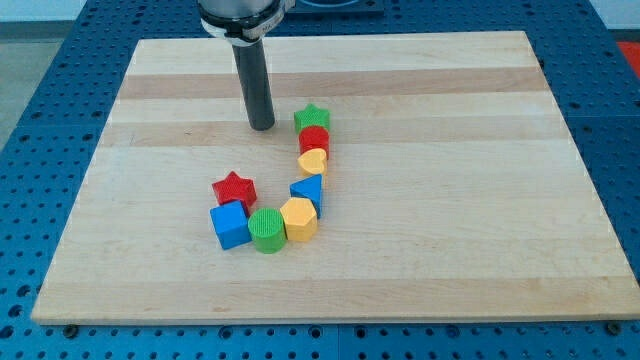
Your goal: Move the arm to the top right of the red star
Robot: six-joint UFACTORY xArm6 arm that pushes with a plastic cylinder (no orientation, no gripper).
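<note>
The red star (234,188) lies on the wooden board (450,230), left of centre. My tip (262,127) rests on the board above and slightly right of the red star, a clear gap away, and just left of the green star (312,117). Below the green star run a red cylinder (314,139), a yellow heart-like block (313,161) and a blue triangle (308,189). A yellow hexagon (299,218), a green cylinder (267,229) and a blue cube (229,224) curve back under the red star.
The blocks form a J-shaped chain in the board's middle. The blue cube touches the red star's lower edge. A blue perforated table (30,120) surrounds the board.
</note>
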